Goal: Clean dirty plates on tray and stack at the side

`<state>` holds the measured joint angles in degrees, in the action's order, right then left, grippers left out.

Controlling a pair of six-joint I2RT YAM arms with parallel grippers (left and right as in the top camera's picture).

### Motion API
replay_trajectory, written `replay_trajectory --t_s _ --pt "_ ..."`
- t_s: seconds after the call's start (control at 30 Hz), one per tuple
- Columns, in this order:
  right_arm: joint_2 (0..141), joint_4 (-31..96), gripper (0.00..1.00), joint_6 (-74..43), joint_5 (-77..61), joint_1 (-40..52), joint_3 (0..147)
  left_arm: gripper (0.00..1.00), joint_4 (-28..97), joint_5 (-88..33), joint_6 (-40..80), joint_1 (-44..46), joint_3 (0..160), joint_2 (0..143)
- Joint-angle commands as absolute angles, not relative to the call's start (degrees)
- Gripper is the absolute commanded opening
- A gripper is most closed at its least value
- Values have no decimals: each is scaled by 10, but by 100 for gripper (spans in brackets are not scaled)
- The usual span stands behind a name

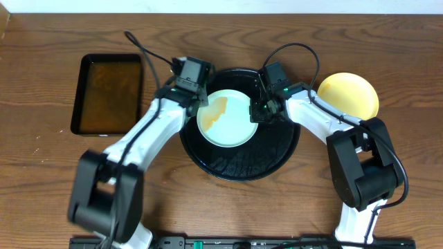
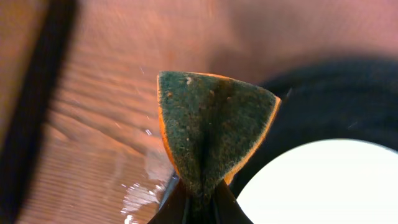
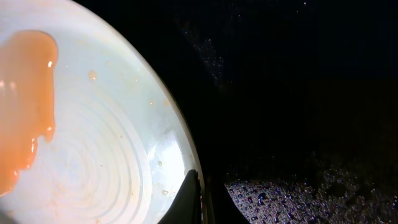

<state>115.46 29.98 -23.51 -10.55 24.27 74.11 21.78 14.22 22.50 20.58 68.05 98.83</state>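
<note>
A mint-white plate point(image 1: 227, 119) with an orange sauce streak point(image 3: 25, 106) lies on the round black tray point(image 1: 239, 155). My right gripper point(image 3: 200, 190) is shut on the plate's right rim point(image 3: 180, 149), one finger on top and one beneath. At the plate's upper left edge, my left gripper point(image 2: 198, 198) is shut on a green sponge point(image 2: 211, 124) with orange edging, held just above the tray's rim beside the plate point(image 2: 323, 186). In the overhead view both grippers, left point(image 1: 201, 102) and right point(image 1: 258, 111), flank this plate. A pale yellow plate point(image 1: 348, 95) rests on the table to the right of the tray.
A rectangular black pan point(image 1: 107, 93) with brownish liquid sits at the left. Water drops cover the tray floor point(image 3: 298, 193), and a wet patch point(image 2: 140, 196) shines on the wooden table near the sponge.
</note>
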Motion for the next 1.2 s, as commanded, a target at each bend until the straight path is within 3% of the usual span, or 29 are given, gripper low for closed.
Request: replay_trajectory --t_s 0.0,0.5,0.87,0.93,0.97,1.03,1.17 --pt "1175 307 1 -231 -80 241 733 8 215 166 227 180 689 950" --pt "1169 306 1 -231 -79 241 734 7 235 -4 232 -72 686 979" --pt "1168 312 1 -231 -62 241 733 11 180 -13 232 -162 686 1094" --pt "1168 312 1 -231 -62 241 733 24 179 -13 232 -171 686 1098" --pt "1168 312 1 -231 -62 241 733 41 179 -13 232 -174 686 1098" --pt "1168 312 1 -231 -62 241 733 59 179 -13 232 -177 686 1097" --pt "1166 317 1 -230 -62 241 734 73 178 -61 233 -177 686 1090"
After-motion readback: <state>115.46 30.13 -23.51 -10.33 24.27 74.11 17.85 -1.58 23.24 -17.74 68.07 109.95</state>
